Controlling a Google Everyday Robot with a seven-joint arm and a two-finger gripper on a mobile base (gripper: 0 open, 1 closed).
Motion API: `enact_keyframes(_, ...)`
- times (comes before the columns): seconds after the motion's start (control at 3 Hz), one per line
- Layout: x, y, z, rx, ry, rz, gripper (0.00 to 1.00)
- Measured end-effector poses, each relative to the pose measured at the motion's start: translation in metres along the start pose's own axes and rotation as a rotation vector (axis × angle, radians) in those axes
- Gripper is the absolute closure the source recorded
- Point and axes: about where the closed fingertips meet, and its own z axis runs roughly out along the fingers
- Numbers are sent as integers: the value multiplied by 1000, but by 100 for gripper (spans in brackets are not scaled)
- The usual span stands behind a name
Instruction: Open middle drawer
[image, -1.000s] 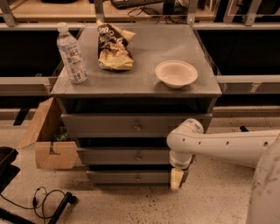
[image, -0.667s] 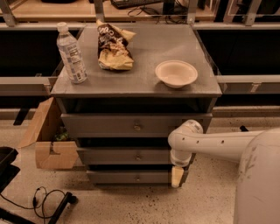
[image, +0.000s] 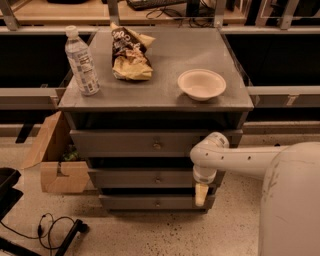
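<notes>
Grey metal cabinet (image: 165, 60) has three drawers, and all of them look shut. The white arm (image: 235, 160) comes in low from the right, I'd guess to get level with the middle drawer (image: 130, 178), which sits between the tall top front and the short bottom one. The gripper (image: 200, 194) hangs tip-down by that drawer's right end, well off the knob (image: 158, 179). Open or closed, can't tell. Versus a second ago, the arm's bulk fills more of the right corner and the gripper sits slightly lower. The drawer hasn't budged.

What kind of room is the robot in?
Probably a lab or workshop: a grey metal drawer cabinet, a speckled hard floor, a cardboard box. The gripper hangs at the right end of the middle drawer.
</notes>
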Motion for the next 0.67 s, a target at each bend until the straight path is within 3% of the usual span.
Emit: enact_keyframes(0.67,-4,11,20,-65,-8,22,42)
